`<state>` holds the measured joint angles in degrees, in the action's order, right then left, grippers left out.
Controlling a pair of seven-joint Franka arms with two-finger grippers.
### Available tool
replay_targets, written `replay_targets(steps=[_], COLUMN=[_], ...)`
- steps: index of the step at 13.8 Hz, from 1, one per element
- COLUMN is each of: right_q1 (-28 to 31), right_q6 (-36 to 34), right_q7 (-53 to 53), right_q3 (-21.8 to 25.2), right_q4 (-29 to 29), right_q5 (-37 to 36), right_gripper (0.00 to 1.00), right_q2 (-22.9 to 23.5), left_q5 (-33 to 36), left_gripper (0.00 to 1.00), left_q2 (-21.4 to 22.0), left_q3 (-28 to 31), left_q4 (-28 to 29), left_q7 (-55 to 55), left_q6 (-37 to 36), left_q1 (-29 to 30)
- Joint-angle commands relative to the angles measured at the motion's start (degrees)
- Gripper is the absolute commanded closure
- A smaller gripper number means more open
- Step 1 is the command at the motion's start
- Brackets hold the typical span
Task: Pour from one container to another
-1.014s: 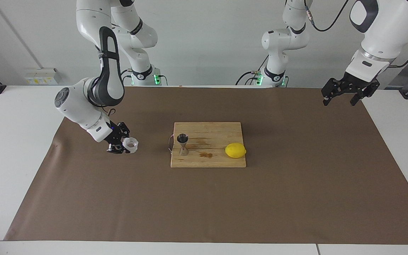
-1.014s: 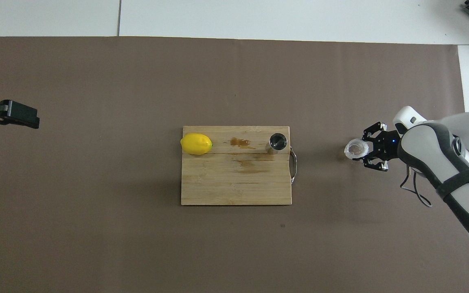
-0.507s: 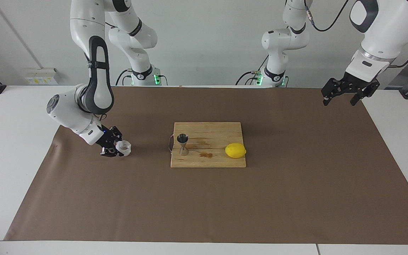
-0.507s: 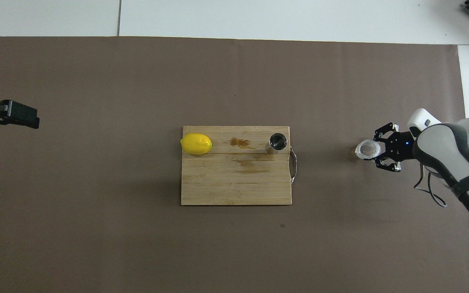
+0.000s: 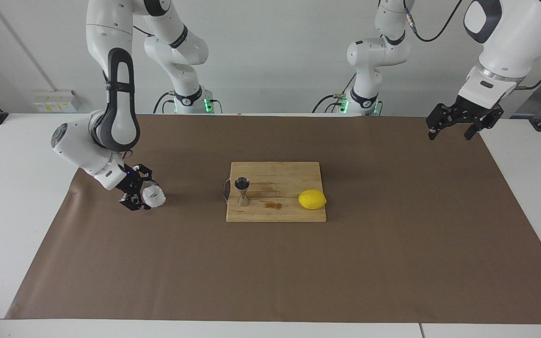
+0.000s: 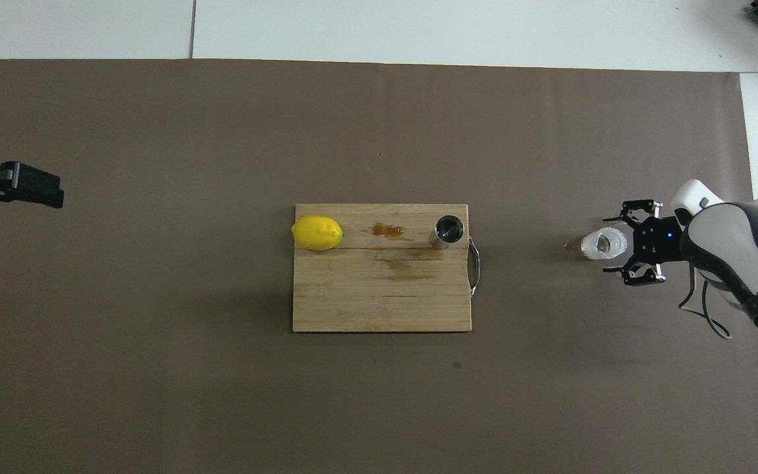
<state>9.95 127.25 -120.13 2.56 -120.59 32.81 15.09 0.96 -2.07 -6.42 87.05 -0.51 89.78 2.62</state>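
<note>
The whitish crinkled cup (image 5: 154, 197) (image 6: 603, 244) rests on the brown mat toward the right arm's end of the table, well apart from the cutting board. My right gripper (image 5: 147, 195) (image 6: 610, 244) is low at the cup, its fingers spread open on either side of it and no longer pinching it. The steel jigger (image 5: 242, 191) (image 6: 448, 232) stands upright on the board's corner nearest the cup. My left gripper (image 5: 453, 127) (image 6: 20, 187) waits open, raised over the mat's edge at the left arm's end.
The wooden cutting board (image 5: 275, 213) (image 6: 379, 296) lies mid-table with a metal handle on the cup's side and wet stains on top. A yellow lemon (image 5: 312, 199) (image 6: 317, 232) sits on it toward the left arm's end. The brown mat (image 5: 270, 272) covers the table.
The right arm carried the cup away from the board toward its own end of the table. Its fingers, shut on the cup before, now stand open.
</note>
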Motion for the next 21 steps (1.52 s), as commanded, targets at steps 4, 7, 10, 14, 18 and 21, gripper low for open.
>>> replay_targets(steps=[4,7,10,14,18,21], right_q1=[-0.10,-0.55,-1.85,-6.52,-9.60,-9.60], right_q6=[-1.30,-1.39,-2.87,-8.50,-10.34,-20.60], right_q7=[7.69,17.44,38.13,75.92,107.77,119.74], right_q3=[-0.37,-0.37,-1.50,-1.60,-1.68,-1.60], right_q4=[-0.70,0.79,3.95,13.34,17.67,22.67], right_q5=[1.03,-0.63,-10.70,-22.07,-28.50,-28.76], right_gripper=[0.00,0.00,0.00,0.00,0.00,0.00], right_q2=[-9.98,-11.84,-15.44,-15.63,-15.09,-15.18], left_q5=[-0.26,-0.26,-0.26,-0.26,-0.26,-0.26], left_gripper=[0.00,0.00,0.00,0.00,0.00,0.00], left_q2=[1.72,1.72,1.72,1.72,1.72,1.72], left_q3=[0.00,0.00,0.00,0.00,0.00,0.00], left_q4=[1.90,1.90,1.90,1.90,1.90,1.90], left_q7=[-0.02,-0.02,-0.02,-0.02,-0.02,-0.02], left_q6=[0.22,0.22,0.22,0.22,0.22,0.22], left_q1=[0.29,0.29,0.29,0.29,0.29,0.29])
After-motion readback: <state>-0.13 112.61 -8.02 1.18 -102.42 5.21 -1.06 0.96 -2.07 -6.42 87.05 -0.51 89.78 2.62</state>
